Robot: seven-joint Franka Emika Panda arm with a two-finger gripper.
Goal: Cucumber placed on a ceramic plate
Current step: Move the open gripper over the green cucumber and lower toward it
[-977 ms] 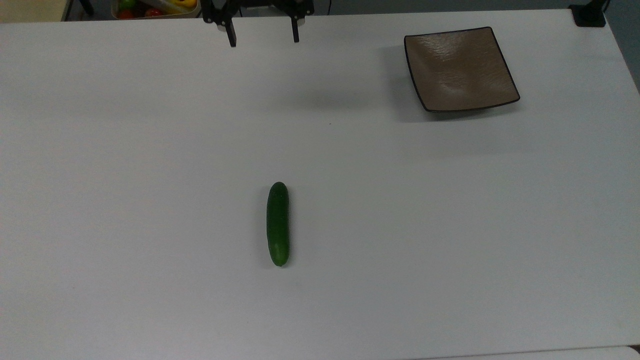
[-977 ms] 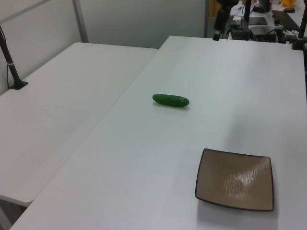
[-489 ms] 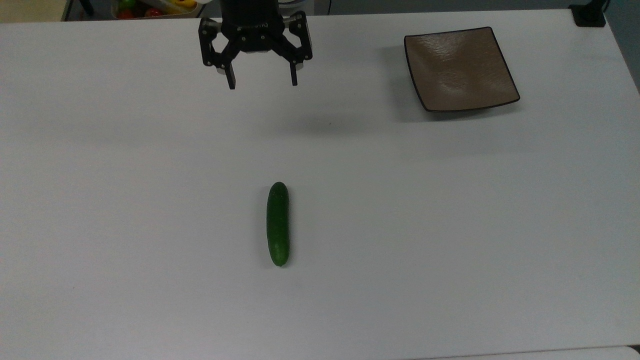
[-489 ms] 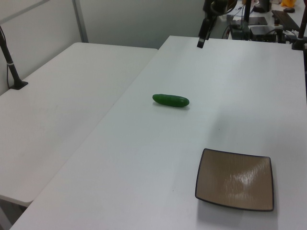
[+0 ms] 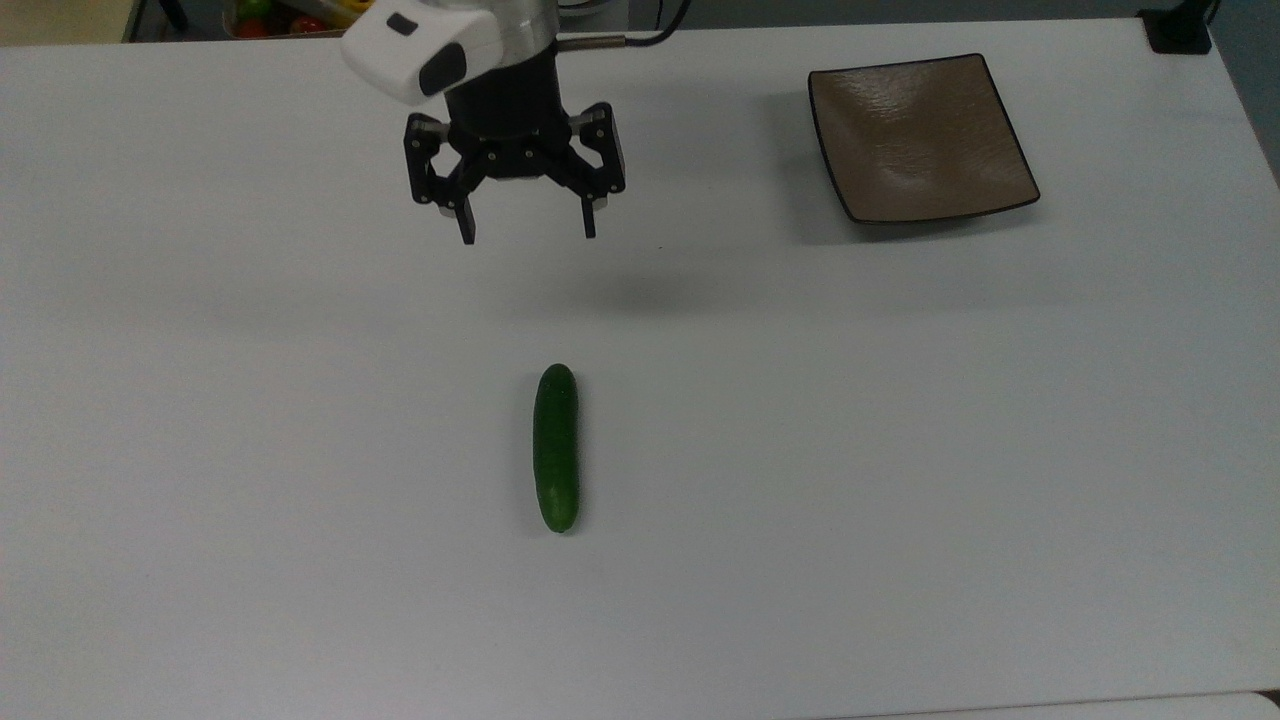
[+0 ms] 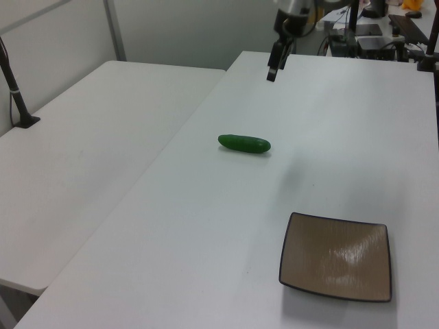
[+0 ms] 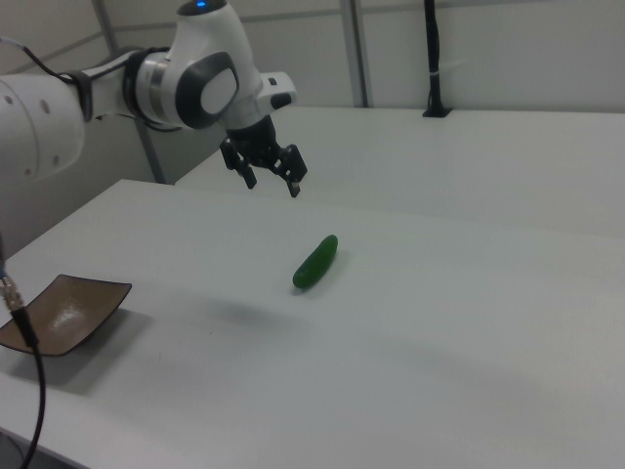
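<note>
The cucumber [image 5: 556, 447] lies on the white bench [image 5: 900, 450], below the gripper [image 5: 527, 225] in the top view, well apart from it. The gripper hangs empty, fingers spread wide. The ceramic plate [image 5: 920, 138] sits off toward the top view's right.

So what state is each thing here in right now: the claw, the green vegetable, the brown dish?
Black two-finger gripper: open, empty, hanging above the table, apart from the cucumber.
Small dark green cucumber: lying flat on the white table, untouched, not on the plate.
Square glossy brown ceramic plate: right way up, nothing on it, near the table's corner in the top view's upper right.
</note>
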